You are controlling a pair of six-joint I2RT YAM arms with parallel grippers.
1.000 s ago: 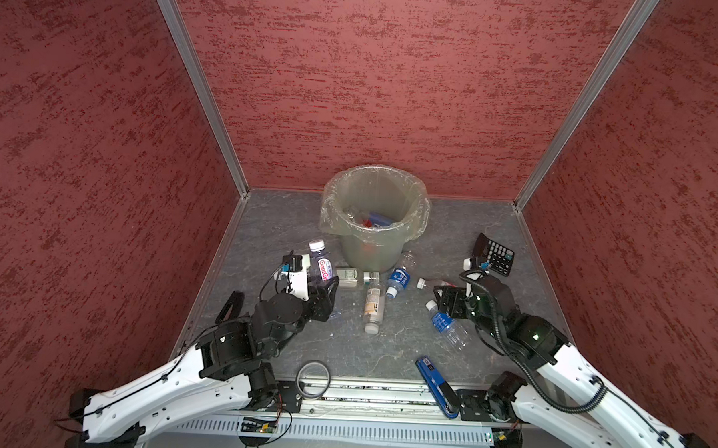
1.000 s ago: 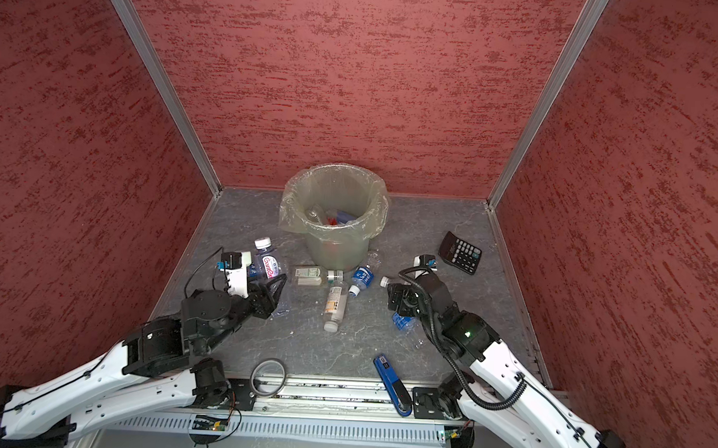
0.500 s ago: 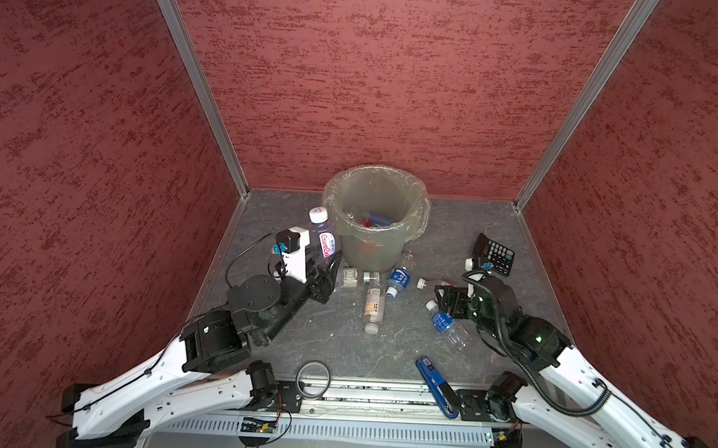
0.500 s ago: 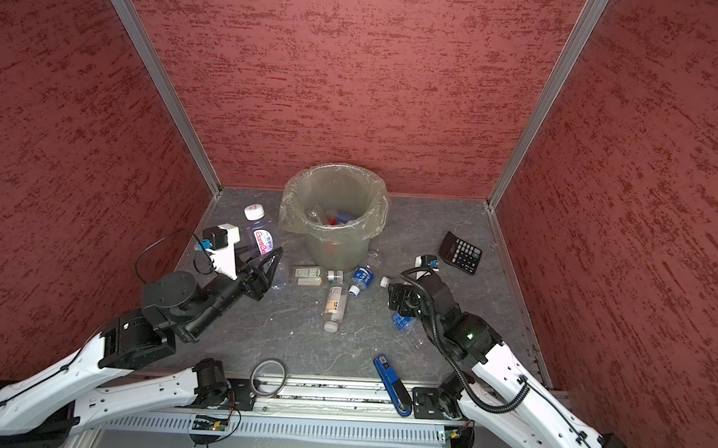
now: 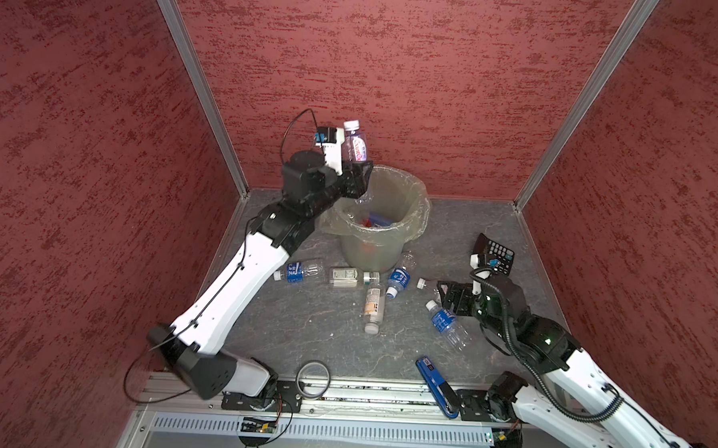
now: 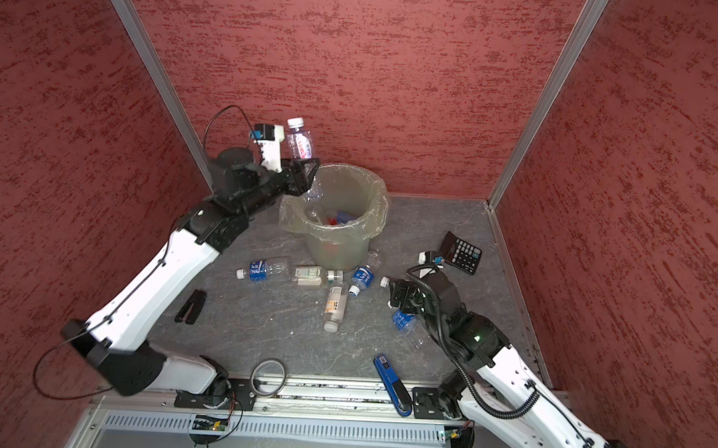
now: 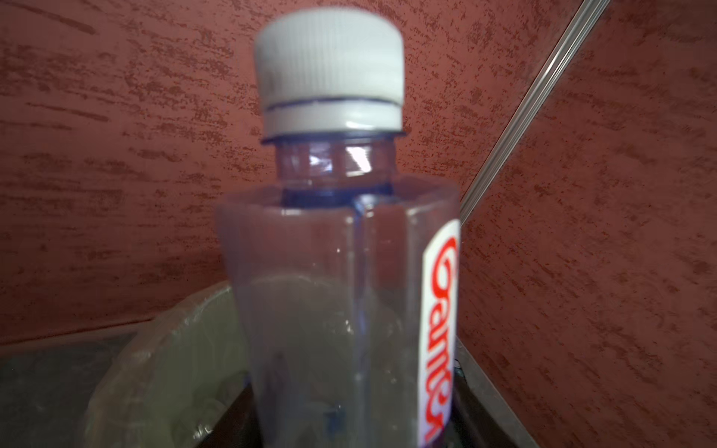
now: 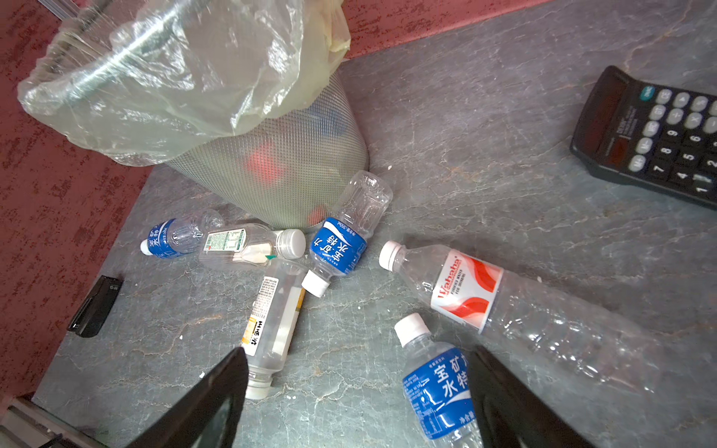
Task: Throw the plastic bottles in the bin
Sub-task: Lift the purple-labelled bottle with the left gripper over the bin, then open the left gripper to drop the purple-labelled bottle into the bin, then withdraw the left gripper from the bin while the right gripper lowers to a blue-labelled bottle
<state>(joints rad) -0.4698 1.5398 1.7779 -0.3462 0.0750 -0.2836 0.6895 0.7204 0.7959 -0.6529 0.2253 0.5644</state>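
Grey-green mesh bin (image 5: 368, 250) w/ clear bag liner (image 5: 422, 203): holds several bottles (image 5: 376, 222), blue & red bits showing. Left gripper (image 5: 358, 179) over bin's rim, white-cap bottle (image 5: 354, 143) upright btwn its jaws; can't tell if clamped or slack. Right gripper (image 8: 357, 351) jaws apart, empty, well above table near blue-label bottle (image 8: 438, 384); six loose bottles (image 5: 373, 304) lie on grey floor (image 5: 303, 326) near bin.

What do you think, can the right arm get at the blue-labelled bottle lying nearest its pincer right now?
Probably yes. The right pincer is open and hovers well above the table near the blue-labelled bottle, which lies flat with nothing on top. The red-labelled bottle lies beside it, not over it.
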